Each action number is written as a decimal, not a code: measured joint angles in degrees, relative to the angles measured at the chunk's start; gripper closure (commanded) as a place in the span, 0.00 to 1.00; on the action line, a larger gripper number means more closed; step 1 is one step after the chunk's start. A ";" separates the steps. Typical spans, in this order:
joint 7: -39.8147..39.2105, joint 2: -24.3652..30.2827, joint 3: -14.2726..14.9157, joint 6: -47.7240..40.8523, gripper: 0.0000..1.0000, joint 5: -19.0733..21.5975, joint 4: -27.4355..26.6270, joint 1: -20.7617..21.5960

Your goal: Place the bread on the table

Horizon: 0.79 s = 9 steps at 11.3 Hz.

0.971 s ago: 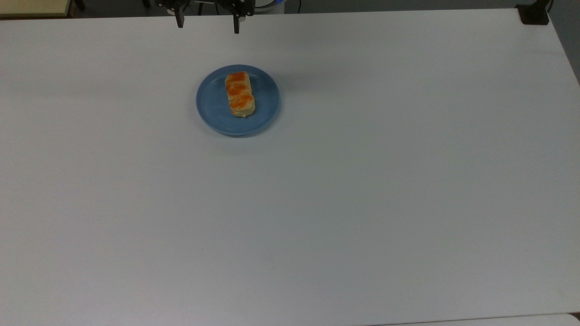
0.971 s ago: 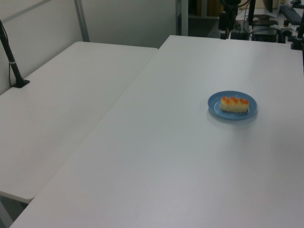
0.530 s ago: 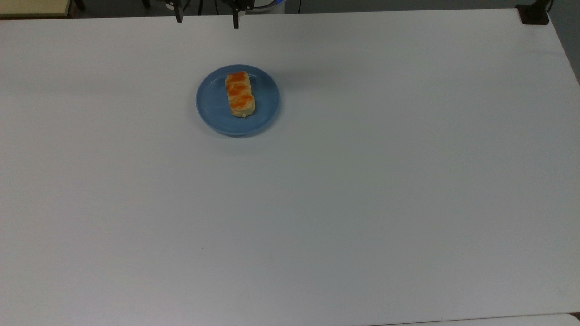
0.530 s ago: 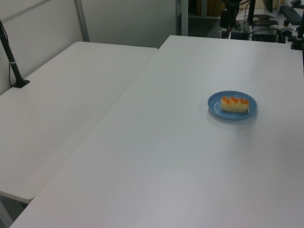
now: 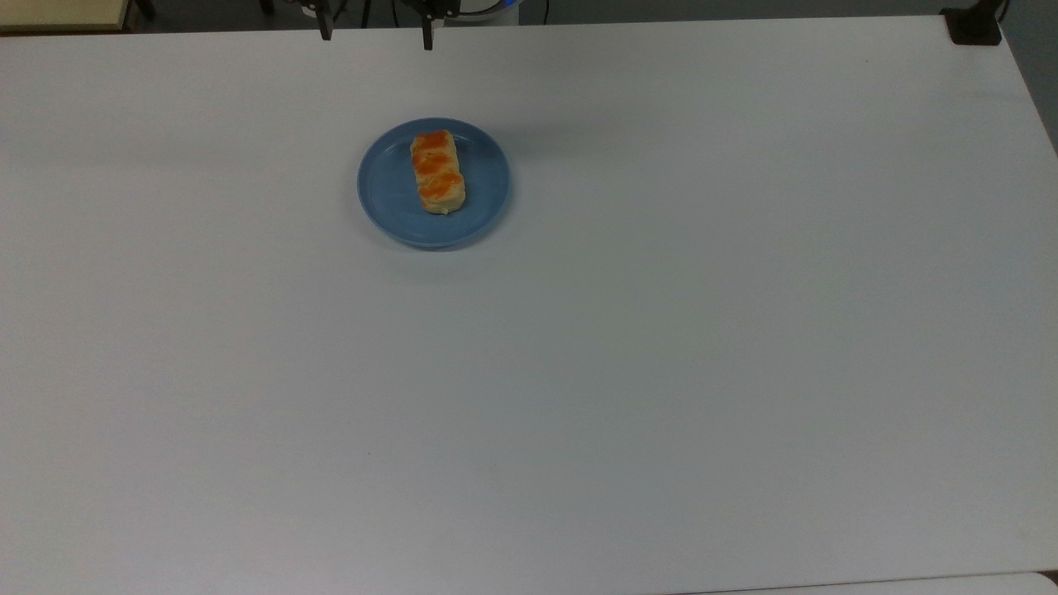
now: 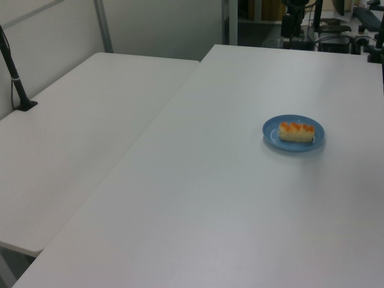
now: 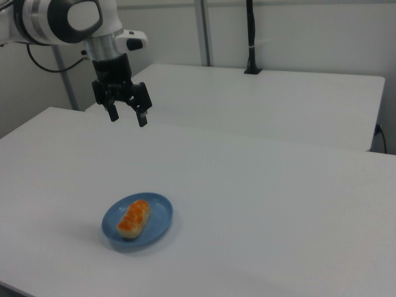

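Observation:
The bread [image 5: 437, 171], a pale-yellow loaf piece with orange-brown humps, lies on a round blue plate [image 5: 388, 194] on the white table [image 5: 661, 330]. It also shows in the left view as the bread [image 6: 296, 131] and in the right view as the bread [image 7: 134, 218]. My gripper [image 7: 128, 117] hangs open and empty high above the table, well above and behind the plate in the right view. In the top view the gripper [image 5: 376, 37] shows its two fingertips at the top edge, beyond the plate.
A second white table [image 6: 78, 132] adjoins on the left view's left, with a black pole [image 6: 15, 78] clamped to it. A black clamp [image 5: 974, 25] sits at the top view's upper right corner. Equipment [image 6: 336, 30] stands beyond the table's far end.
The gripper has held almost still at the top view's top edge, staying open. Bread and plate have not moved.

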<state>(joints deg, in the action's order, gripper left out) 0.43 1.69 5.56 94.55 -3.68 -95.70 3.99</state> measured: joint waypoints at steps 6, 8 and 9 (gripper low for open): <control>-2.67 -0.79 -0.10 2.70 0.00 -0.55 -9.64 1.09; -3.92 -2.97 -0.18 5.48 0.00 -2.68 -13.38 3.17; -5.67 -4.28 -0.21 7.02 0.00 -3.20 -15.03 3.73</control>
<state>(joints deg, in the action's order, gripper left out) -5.24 -2.60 5.35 101.57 -6.88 -110.73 7.73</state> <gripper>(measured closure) 0.000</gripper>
